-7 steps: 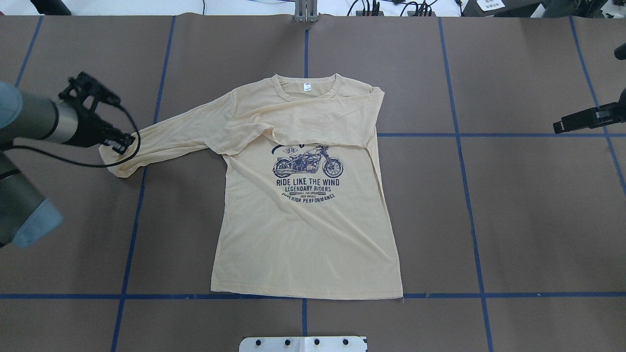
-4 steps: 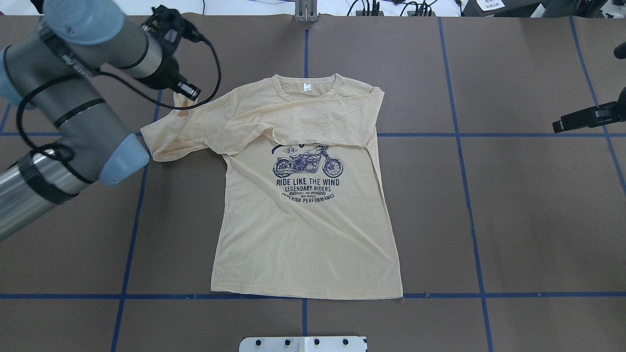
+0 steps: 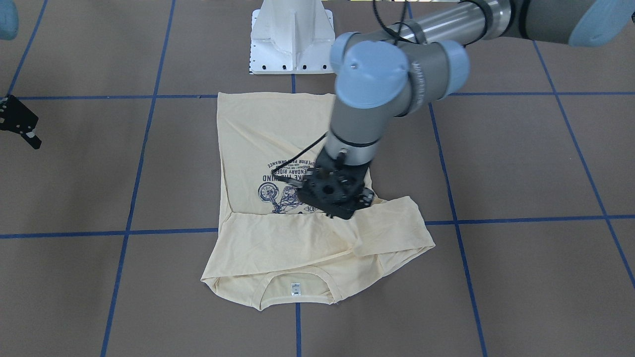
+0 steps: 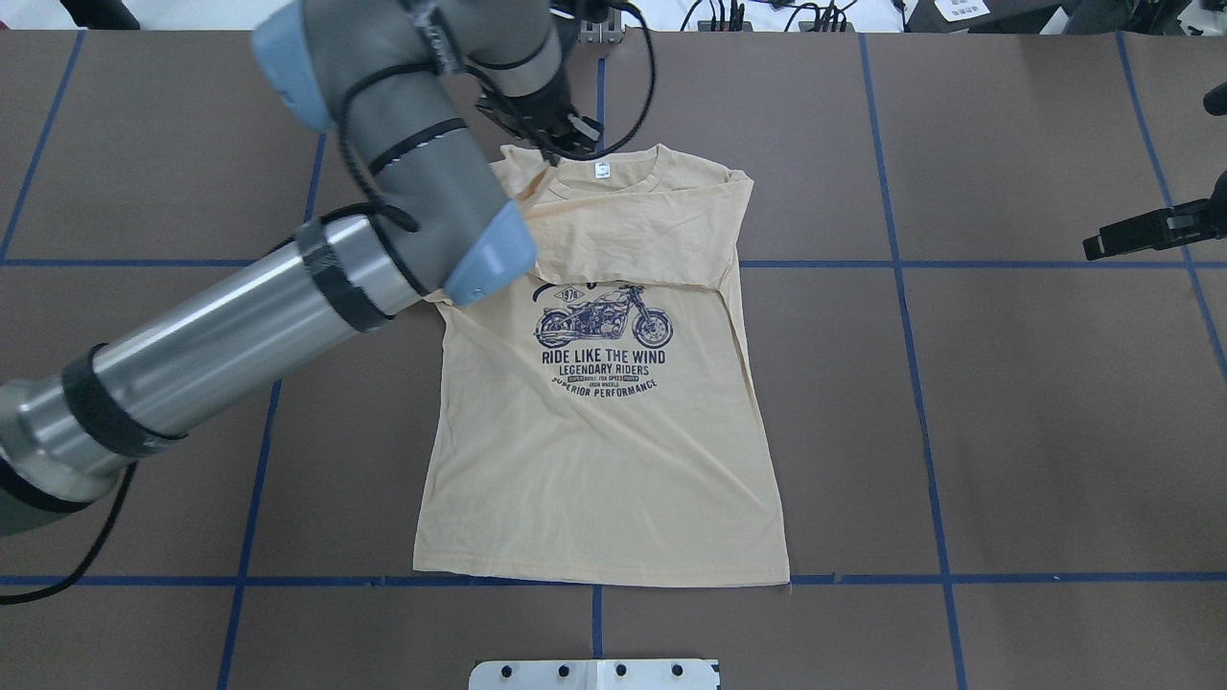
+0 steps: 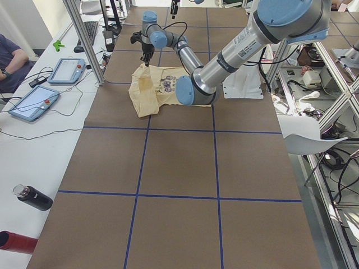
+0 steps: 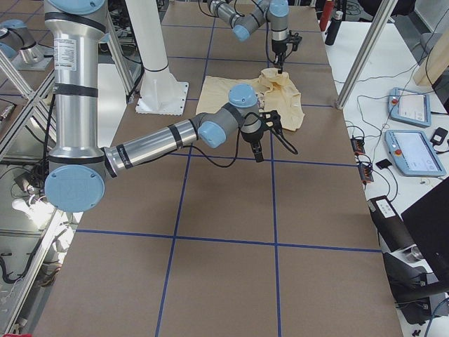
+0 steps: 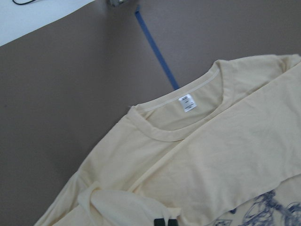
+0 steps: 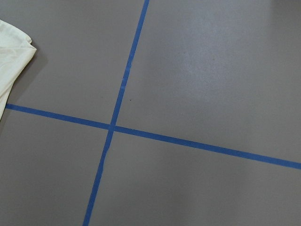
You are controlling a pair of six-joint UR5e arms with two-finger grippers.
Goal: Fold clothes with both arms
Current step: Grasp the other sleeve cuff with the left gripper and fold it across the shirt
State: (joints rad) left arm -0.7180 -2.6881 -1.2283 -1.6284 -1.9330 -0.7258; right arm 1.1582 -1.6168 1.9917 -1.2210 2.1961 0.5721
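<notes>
The cream-yellow T-shirt [image 4: 594, 460] lies flat and print-up on the brown table, its neck label [image 4: 601, 170] at the far end. One sleeve is folded across the chest above the motorcycle print [image 4: 604, 321]. My left gripper [image 4: 564, 149] hovers by the collar and is shut on the bunched end of the other sleeve, as the left wrist view [image 7: 164, 221] shows. The sleeve is doubled over the shoulder [image 3: 397, 223]. My right gripper [image 4: 1093, 251] hangs well off the shirt at the table's side; I cannot tell whether it is open. Its wrist view shows only a shirt corner [image 8: 11, 52].
The white pedestal base [image 3: 292, 44] stands at the near edge by the hem. Blue tape lines [image 4: 911, 264] grid the table. My left arm [image 4: 288, 307] spans the table left of the shirt. Control tablets [image 5: 67, 70] and a black bottle [image 5: 33, 197] lie on the side bench.
My left gripper has carried the sleeve end from far out on the left, up and across to the collar. The sleeve now lies folded over the shoulder. The right arm has not moved.
</notes>
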